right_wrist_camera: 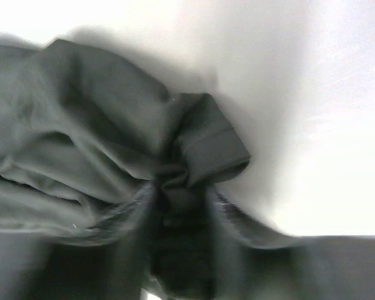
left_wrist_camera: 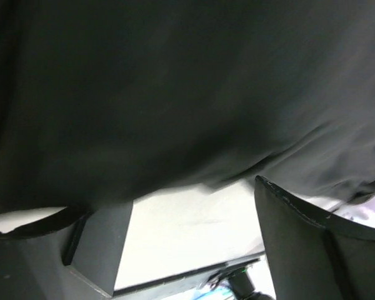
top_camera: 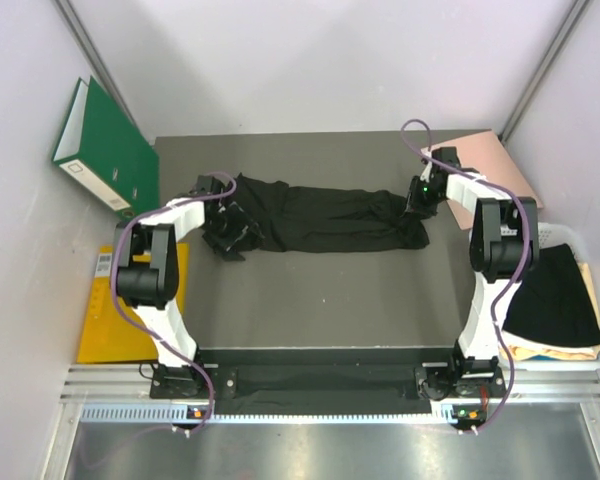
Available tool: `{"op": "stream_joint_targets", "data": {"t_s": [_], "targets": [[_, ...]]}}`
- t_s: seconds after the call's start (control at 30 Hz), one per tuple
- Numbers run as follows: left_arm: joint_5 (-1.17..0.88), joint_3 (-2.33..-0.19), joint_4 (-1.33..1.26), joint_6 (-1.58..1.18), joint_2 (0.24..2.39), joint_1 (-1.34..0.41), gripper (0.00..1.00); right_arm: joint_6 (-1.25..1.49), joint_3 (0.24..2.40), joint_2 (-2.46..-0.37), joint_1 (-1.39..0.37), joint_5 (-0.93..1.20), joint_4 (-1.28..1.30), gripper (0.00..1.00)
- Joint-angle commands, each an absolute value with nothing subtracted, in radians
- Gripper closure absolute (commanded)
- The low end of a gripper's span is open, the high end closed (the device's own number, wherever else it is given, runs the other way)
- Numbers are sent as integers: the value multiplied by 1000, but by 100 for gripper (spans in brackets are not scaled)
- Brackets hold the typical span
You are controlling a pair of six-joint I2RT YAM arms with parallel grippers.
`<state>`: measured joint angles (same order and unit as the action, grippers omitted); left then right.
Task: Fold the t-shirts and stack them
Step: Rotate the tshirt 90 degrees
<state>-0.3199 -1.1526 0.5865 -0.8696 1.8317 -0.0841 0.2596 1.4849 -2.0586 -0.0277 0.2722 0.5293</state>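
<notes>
Dark fingers [left_wrist_camera: 300,250] of the left gripper [left_wrist_camera: 165,200] frame the left wrist view. They stand apart with bare tabletop showing between them, and black cloth hangs just beyond the tips, not pinched. Across the far half of the grey table [top_camera: 320,310] a black t-shirt [top_camera: 320,218] lies rumpled in a long band reaching from one gripper to the other. Off the table's right edge, another black shirt [top_camera: 555,290] lies folded over a cream one [top_camera: 545,352]. At the band's right end the right gripper [top_camera: 417,212] has its jaws drawn in on a bunched fold of the cloth. Thin and limp, the shirt should weigh little and sag or crease wherever it is unsupported. Hems or corners at both ends look like the best holds.
</notes>
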Motion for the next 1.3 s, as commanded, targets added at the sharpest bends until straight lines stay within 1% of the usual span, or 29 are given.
{"op": "stream_joint_targets", "data": {"t_s": [0.0, 0.03, 0.07, 0.1, 0.13, 0.17, 0.2, 0.33, 0.4, 0.47, 0.5, 0.53, 0.57, 0.6, 0.63, 0.67, 0.7, 0.73, 0.77, 0.83, 0.87, 0.93, 0.97, 1.07, 1.1, 1.17, 1.2, 1.27], "targets": [[-224, -1250, 517, -890, 1975, -87, 21, 334, 1340, -2007, -52, 319, 512, 85], [-213, -1276, 517, -896, 1994, -87, 30, 347, 1313, -1970, -51, 322, 511, 93], [-207, -1331, 523, -896, 2012, -87, 43, 369, 1286, -1950, -51, 328, 506, 94], [-204, -1362, 528, -897, 2048, -87, 75, 383, 1231, -1931, -51, 345, 509, 95], [-195, -1393, 535, -896, 2069, -87, 88, 390, 1206, -1890, -51, 351, 517, 96], [-192, -1435, 546, -893, 2091, -87, 95, 403, 1180, -1870, -51, 357, 526, 96], [-189, -1510, 570, -891, 2138, -87, 100, 408, 1136, -1850, -54, 362, 552, 96], [-204, -1718, 586, -885, 2253, -89, 100, 408, 1037, -1722, -66, 362, 646, 96], [-251, -1814, 584, -894, 2336, -89, 100, 407, 991, -1681, -75, 364, 689, 95], [-299, -1990, 577, -914, 2406, -92, 100, 411, 944, -1628, -103, 377, 736, 94], [-363, -2056, 572, -919, 2484, -94, 100, 417, 930, -1611, -116, 388, 745, 93], [-402, -2210, 571, -923, 2526, -95, 74, 420, 914, -1583, -145, 408, 755, 88], [-434, -2286, 584, -925, 2567, -100, 44, 422, 895, -1572, -161, 438, 759, 74], [-451, -2352, 615, -925, 2626, -101, 26, 428, 888, -1560, -179, 436, 768, 61], [-451, -2408, 642, -911, 2635, -101, 14, 433, 887, -1534, -205, 437, 770, 39], [-459, -2386, 634, -901, 2603, -101, 1, 433, 890, -1520, -215, 449, 773, 29], [-463, -2331, 618, -879, 2567, -101, 1, 433, 896, -1494, -219, 448, 775, 10], [-465, -2265, 595, -868, 2524, -101, 1, 428, 903, -1485, -224, 448, 779, 2], [-465, -2097, 547, -861, 2423, -100, 1, 422, 932, -1476, -222, 445, 794, 0], [-462, -1941, 506, -841, 2323, -100, 1, 396, 974, -1476, -221, 434, 817, 0], [-463, -1786, 483, -836, 2233, -100, 1, 387, 1021, -1479, -219, 413, 833, 0], [-480, -1642, 472, -830, 2150, -107, 1, 365, 1067, -1502, -219, 394, 844, 0], [-485, -1517, 454, -831, 2075, -113, 1, 361, 1109, -1511, -216, 382, 845, 1], [-499, -1344, 425, -844, 1940, -164, 1, 347, 1181, -1563, -206, 365, 839, 0], [-494, -1251, 407, -860, 1910, -182, 1, 344, 1198, -1593, -199, 362, 833, 0], [-508, -1166, 368, -899, 1846, -251, 1, 341, 1247, -1623, -192, 354, 825, 0], [-514, -1108, 321, -944, 1832, -279, 3, 336, 1264, -1653, -184, 357, 824, 0], [-525, -1075, 298, -985, 1822, -375, 9, 334, 1317, -1683, -173, 362, 819, 0]]}}
